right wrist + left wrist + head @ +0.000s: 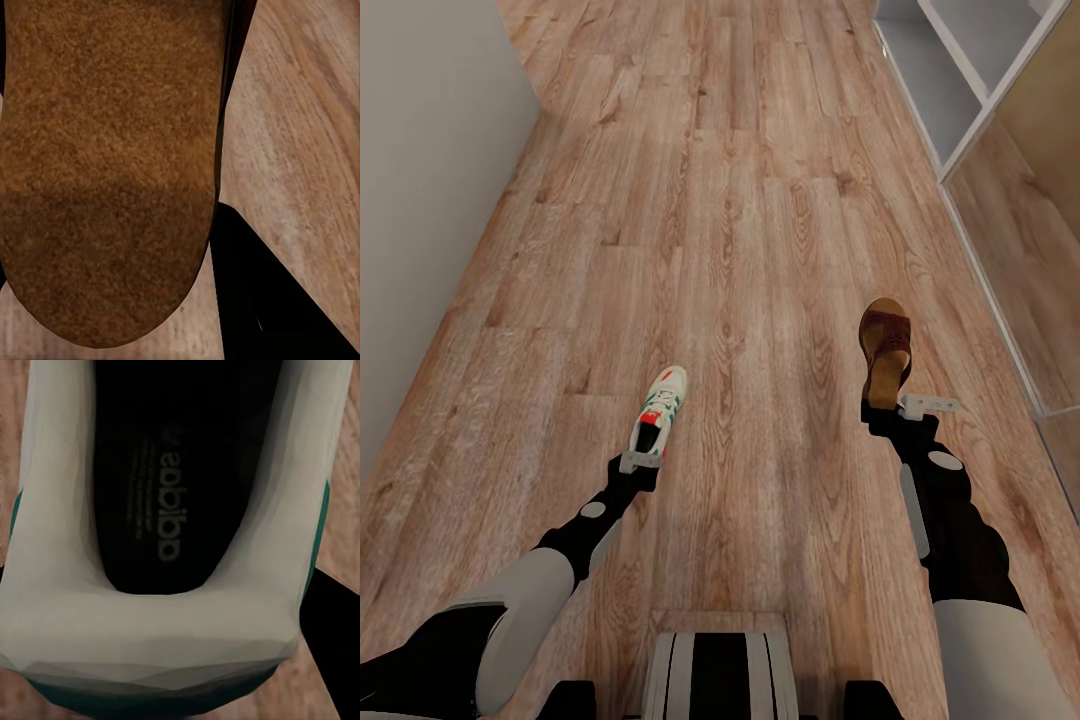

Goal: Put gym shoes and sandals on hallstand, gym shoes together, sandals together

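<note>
Left end effector (643, 455) pinching gym shoe (658, 408) heel, right end effector (898, 405) pinching sandal (884, 350) heel, both ahead of fingers. Keep grips level; hallstand (960, 90) far ahead-right of right end effector.

The left arm (575, 545) and the right arm (950, 530) are black, each with a small grey round disc and pale grey shells nearer the body. The gripper fingers are black. The trunk (718, 675) is grey with black stripes.
</note>
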Controlling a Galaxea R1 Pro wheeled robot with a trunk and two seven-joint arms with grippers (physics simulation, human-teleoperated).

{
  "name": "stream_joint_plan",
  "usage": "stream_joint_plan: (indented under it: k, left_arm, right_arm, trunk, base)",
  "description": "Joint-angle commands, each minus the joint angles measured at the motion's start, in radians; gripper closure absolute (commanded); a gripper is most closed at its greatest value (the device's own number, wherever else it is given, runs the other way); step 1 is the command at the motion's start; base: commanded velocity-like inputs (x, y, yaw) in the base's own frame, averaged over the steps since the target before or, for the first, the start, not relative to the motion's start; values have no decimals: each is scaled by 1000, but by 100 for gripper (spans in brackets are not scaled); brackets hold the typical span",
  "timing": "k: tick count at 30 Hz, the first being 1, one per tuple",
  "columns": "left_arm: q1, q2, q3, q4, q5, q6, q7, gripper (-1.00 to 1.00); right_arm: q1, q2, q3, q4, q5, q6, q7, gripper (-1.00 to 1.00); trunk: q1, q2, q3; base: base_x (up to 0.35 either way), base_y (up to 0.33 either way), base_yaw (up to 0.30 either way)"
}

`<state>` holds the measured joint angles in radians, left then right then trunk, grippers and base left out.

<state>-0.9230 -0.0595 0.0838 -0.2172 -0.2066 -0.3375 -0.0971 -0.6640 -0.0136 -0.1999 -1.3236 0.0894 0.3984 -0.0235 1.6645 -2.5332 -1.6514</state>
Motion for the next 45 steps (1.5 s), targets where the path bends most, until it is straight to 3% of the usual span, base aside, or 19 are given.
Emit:
stream_joint_plan:
  k: [1, 8, 23, 30, 32, 34, 35, 39, 45]
  left_arm:
    - [0, 0, 8, 1, -10, -3, -4, 100]
    - [0, -1, 8, -1, -10, -3, -4, 100]
    - [-2, -1, 13, -25, -8, 6, -1, 100]
    - [-2, 1, 16, -232, -5, 259, -2, 100]
    - [-2, 0, 18, -258, -2, 297, -2, 100]
    - [-2, 0, 33, -276, 0, 330, -3, 100]
    - [-2, -3, 93, -286, 2, 348, -3, 100]
    - [-1, -15, 153, -286, 1, 354, -2, 100]
    - [-2, -13, 164, -285, 1, 366, -1, 100]
  right_arm:
    - [0, 0, 1, -2, 6, 7, -1, 100]
    - [0, 0, 1, -2, 5, 7, -1, 100]
    - [0, 1, 4, -1, 6, 6, 0, 100]
    - [0, 0, 9, -2, 6, 5, 0, 100]
    - [0, 0, 9, -2, 6, 5, 2, 100]
    - [0, 1, 8, -2, 6, 5, 4, 100]
    - [0, 2, 8, 2, 6, 5, 5, 100]
    - [0, 3, 12, 5, 8, 5, 5, 100]
    - [0, 3, 14, 6, 10, 5, 4, 100]
  trunk:
    - [0, 0, -1]
    - [0, 0, -1]
    - [-7, 3, 57]
    - [-10, 5, 85]
    - [-11, 5, 92]
    - [-12, 6, 100]
    - [-12, 6, 104]
    - [-14, 7, 120]
    - [-17, 8, 151]
  base:
    - [0, 0, 0]
    - [0, 0, 0]
    - [0, 0, 0]
    - [0, 0, 0]
    - [0, 0, 0]
    - [0, 0, 0]
    - [0, 0, 0]
    - [0, 0, 0]
    - [0, 0, 0]
